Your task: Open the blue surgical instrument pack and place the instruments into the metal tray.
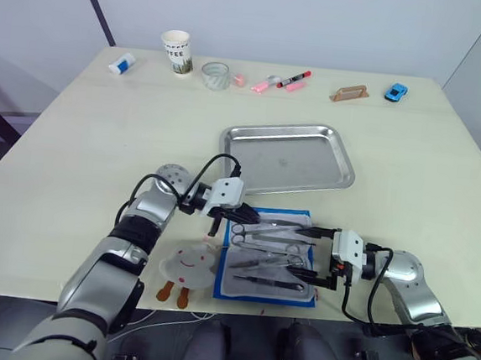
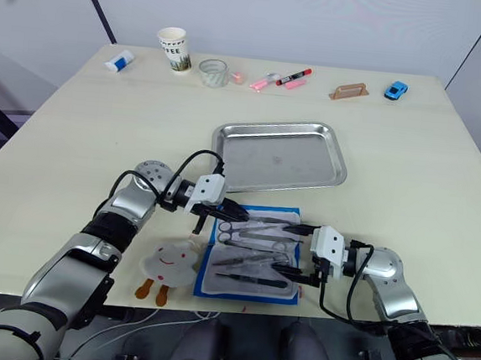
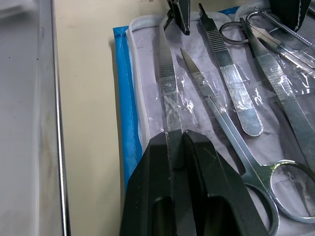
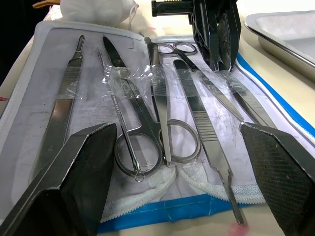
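Note:
The blue surgical instrument pack (image 1: 264,292) lies open near the table's front edge, its pale lining facing up. Several silver instruments (image 1: 272,248) lie side by side on the lining, some under clear plastic straps. My left gripper (image 3: 176,142) is at the pack's far left corner (image 1: 235,217), shut on a slim silver instrument (image 3: 170,93) that runs out from between its fingers. At the pack's right edge, my right gripper (image 1: 314,255) stands wide open, its fingers astride the instruments' ends. The metal tray (image 1: 301,164) lies just beyond the pack with nothing in it.
A white plush toy (image 1: 189,264) lies left of the pack at the table's edge. Along the far edge stand a paper cup (image 1: 176,52), a small clear jar (image 1: 216,75), pink and red markers (image 1: 283,81), a brown handle (image 1: 351,93) and a blue toy car (image 1: 395,92).

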